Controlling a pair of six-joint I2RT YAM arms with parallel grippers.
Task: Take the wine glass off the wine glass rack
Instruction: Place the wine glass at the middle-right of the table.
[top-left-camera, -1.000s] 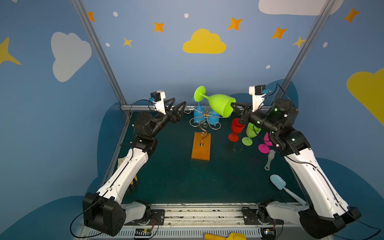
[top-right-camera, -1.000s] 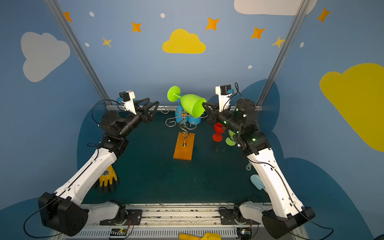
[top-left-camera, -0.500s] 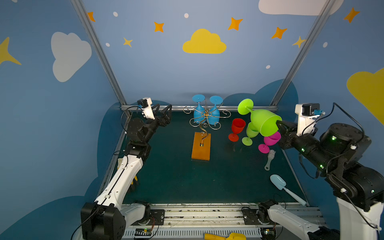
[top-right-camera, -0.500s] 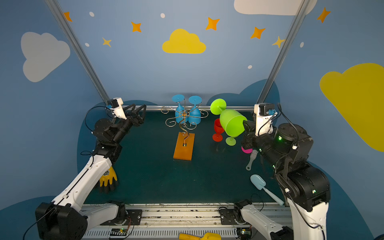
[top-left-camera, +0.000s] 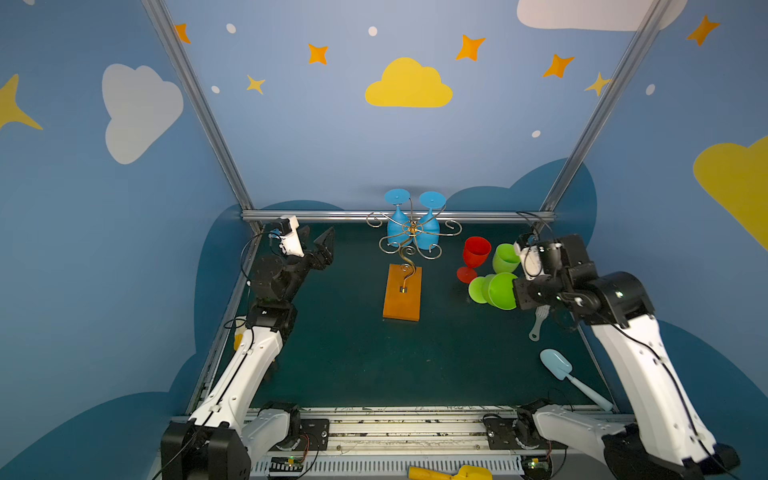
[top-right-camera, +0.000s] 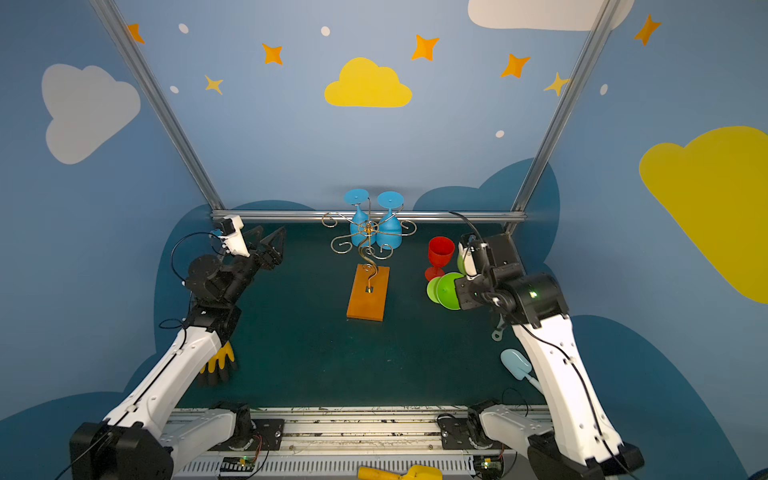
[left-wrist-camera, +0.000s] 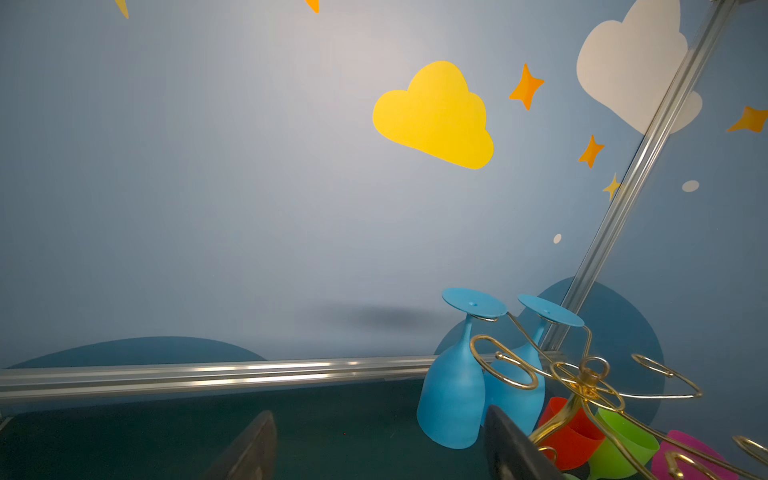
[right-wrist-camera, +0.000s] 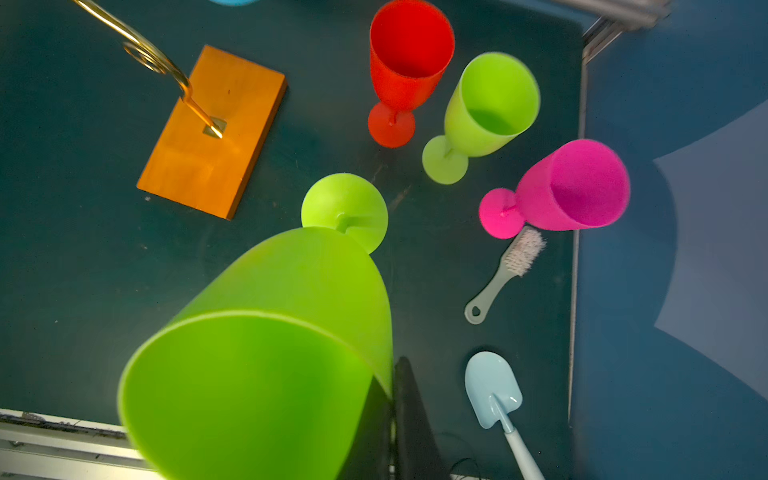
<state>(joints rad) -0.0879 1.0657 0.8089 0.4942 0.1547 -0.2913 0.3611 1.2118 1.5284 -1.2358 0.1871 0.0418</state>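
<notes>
Green wine glass (top-left-camera: 500, 291) now off the wine glass rack (top-left-camera: 409, 232), swung low to rack's 3 o'clock, right fingers (right-wrist-camera: 409, 415) clamped on rim. Left fingers (left-wrist-camera: 509, 444) spread, empty. Only set-down left, prob.

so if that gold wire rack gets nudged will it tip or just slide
Probably top-heavy: both blue glasses hang high on the far side of the wine glass rack, over a thin wavy stem. Its flat wooden base looks broad enough to resist light nudges. The wire arms would likely flex and sway.
</notes>
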